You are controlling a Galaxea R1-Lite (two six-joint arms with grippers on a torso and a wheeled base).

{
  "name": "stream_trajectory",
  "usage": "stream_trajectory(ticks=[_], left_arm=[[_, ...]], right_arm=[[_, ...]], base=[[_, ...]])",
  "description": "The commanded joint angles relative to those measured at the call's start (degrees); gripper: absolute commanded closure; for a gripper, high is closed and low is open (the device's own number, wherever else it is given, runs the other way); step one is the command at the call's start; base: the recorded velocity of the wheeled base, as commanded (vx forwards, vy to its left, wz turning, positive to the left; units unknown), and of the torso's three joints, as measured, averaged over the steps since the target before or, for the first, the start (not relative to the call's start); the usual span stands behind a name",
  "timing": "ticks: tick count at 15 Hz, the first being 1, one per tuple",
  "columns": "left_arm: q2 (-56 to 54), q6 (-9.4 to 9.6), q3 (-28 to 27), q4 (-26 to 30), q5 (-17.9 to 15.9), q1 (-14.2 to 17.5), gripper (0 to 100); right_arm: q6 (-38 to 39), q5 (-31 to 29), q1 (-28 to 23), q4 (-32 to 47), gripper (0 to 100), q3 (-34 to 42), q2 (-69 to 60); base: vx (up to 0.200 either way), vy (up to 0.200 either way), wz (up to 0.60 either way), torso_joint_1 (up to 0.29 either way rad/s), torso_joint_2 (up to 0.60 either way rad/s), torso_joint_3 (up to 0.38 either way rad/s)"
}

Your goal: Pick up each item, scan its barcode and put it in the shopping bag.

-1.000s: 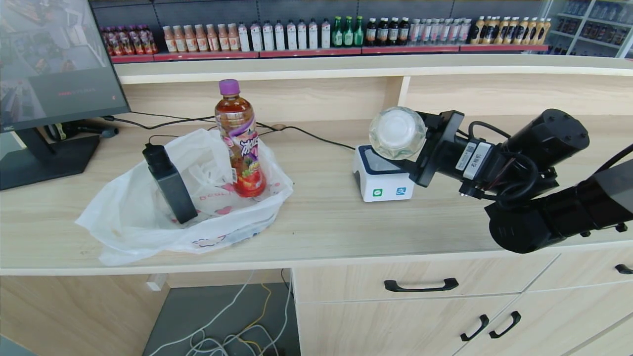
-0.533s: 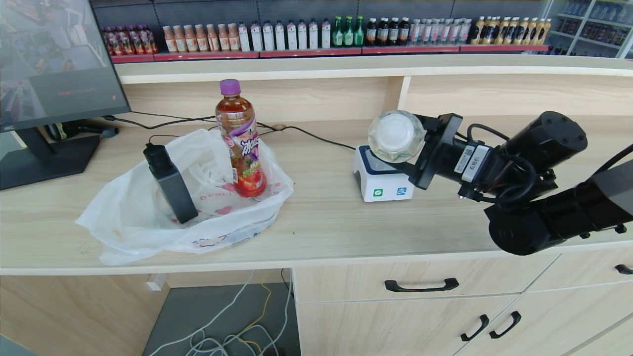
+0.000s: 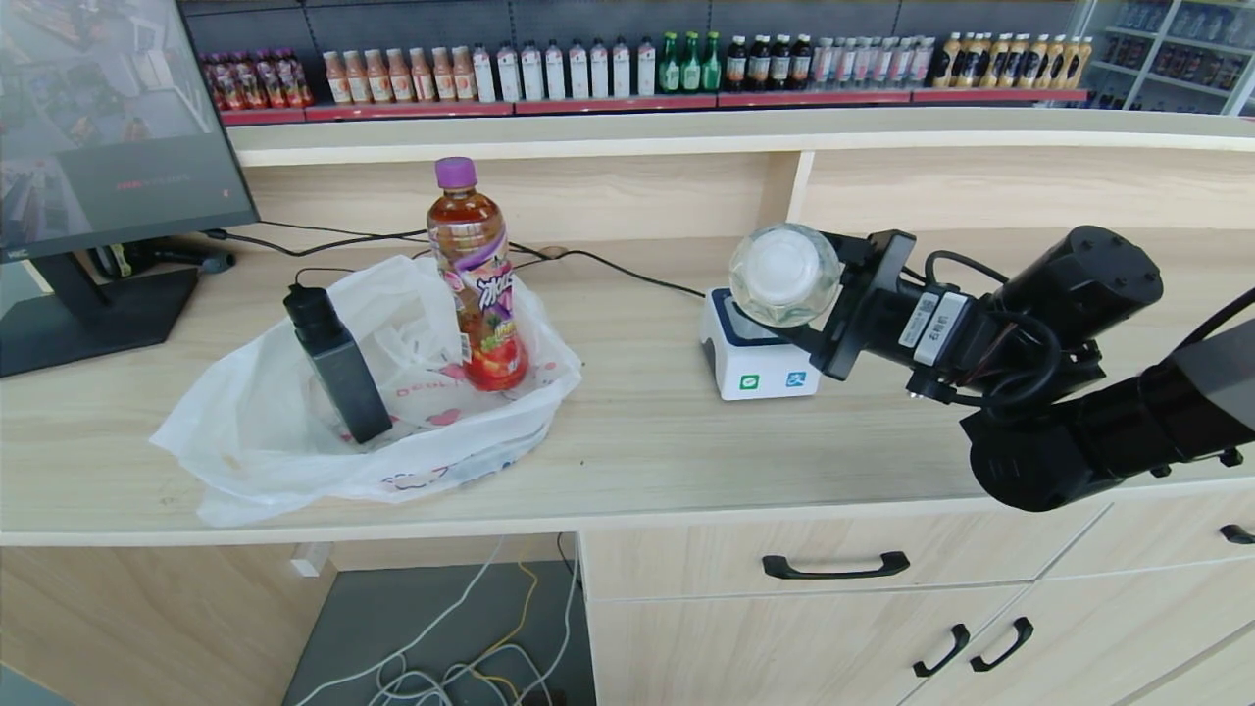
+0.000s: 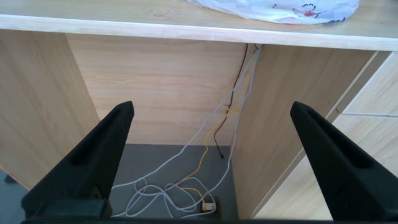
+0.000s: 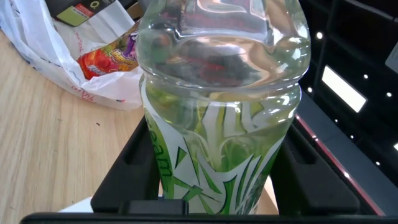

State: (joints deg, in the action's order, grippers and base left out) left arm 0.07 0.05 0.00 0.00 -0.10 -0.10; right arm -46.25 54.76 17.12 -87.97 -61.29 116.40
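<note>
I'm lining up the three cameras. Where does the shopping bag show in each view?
Head view: the shopping bag lies on the counter, to the left of the scanner.
Left wrist view: the bag's edge rests on the counter, above the cables.
Right wrist view: the bag lies on the counter, beyond the gripped bottle.
Shared landmark: the counter.

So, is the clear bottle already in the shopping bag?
No, the right gripper holds the clear bottle over the white scanner, apart from the shopping bag.

Centre frame, a desk (image 3: pixel 637 431) gap separates shopping bag (image 3: pixel 245 451) and scanner (image 3: pixel 760 368). A tea bottle (image 3: pixel 477 284) and black box (image 3: pixel 338 368) crowd the bag.
</note>
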Motion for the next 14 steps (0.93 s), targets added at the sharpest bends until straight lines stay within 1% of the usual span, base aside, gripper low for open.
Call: stream_trajectory(ticks=[1,4,6,7,9,10,11,12,14], left_arm=[[0.0,0.04,0.0,0.0,0.0,0.0,0],[0.0,0.04,0.0,0.0,0.0,0.0,0],[0.0,0.04,0.0,0.0,0.0,0.0,0],[0.0,0.04,0.0,0.0,0.0,0.0,0],[0.0,0.04,0.0,0.0,0.0,0.0,0],[0.0,-0.05,0.0,0.0,0.0,0.0,0],[0.0,0.04,0.0,0.0,0.0,0.0,0],[0.0,0.04,0.0,0.0,0.0,0.0,0],[0.0,0.04,0.0,0.0,0.0,0.0,0]], right_arm=[[0.2,0.0,0.1,0.1,100,0.3,-0.5],[1.1,-0.3,-0.1,0.3,100,1.4,-2.1],[3.2,-2.9,0.1,0.1,100,2.4,-3.0],[5.7,-5.7,0.6,-0.1,100,2.0,-3.5],[10.1,-13.3,2.2,-2.0,100,2.0,-4.6],[11.2,-15.4,2.6,-2.0,100,2.7,-5.1],[13.8,-21.3,3.1,-2.0,100,5.5,-7.9],[14.6,-23.5,3.2,-2.0,100,7.0,-9.4],[18.5,-28.8,3.8,-2.0,100,12.8,-14.6]], base=[[0.000,0.000,0.00,0.000,0.00,0.000],[0.000,0.000,0.00,0.000,0.00,0.000],[0.000,0.000,0.00,0.000,0.00,0.000],[0.000,0.000,0.00,0.000,0.00,0.000],[0.000,0.000,0.00,0.000,0.00,0.000],[0.000,0.000,0.00,0.000,0.00,0.000],[0.000,0.000,0.00,0.000,0.00,0.000],[0.000,0.000,0.00,0.000,0.00,0.000],[0.000,0.000,0.00,0.000,0.00,0.000]])
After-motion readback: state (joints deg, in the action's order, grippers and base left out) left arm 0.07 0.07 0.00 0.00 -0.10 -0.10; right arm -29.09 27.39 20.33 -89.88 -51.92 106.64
